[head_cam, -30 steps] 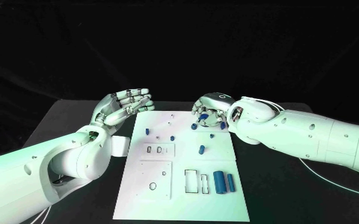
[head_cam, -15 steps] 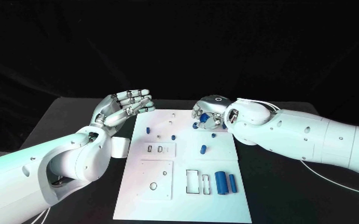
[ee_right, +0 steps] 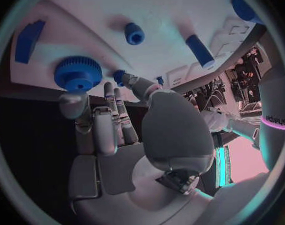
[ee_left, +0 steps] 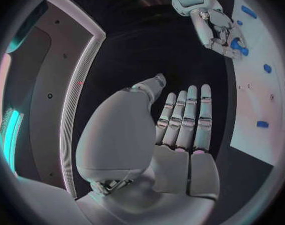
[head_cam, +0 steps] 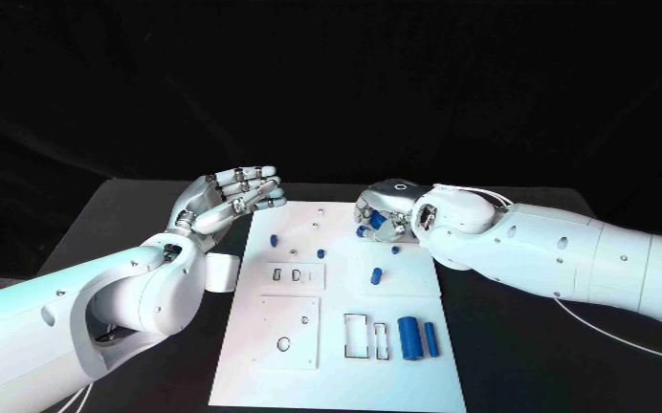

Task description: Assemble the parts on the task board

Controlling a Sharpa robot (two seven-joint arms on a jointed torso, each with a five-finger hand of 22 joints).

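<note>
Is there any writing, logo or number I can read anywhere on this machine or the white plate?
Dark lettering on the right arm: too small and bent to read with certainty.
A small ring mark on the back of the right robot hand: a sign, not a word.
White plate: no writing can be seen.

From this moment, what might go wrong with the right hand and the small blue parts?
The right hand hovers low over the task board's far edge, fingertips near a blue gear by the rim; a clumsy touch may push it off. Its fingers may also knock the small blue peg.
</note>
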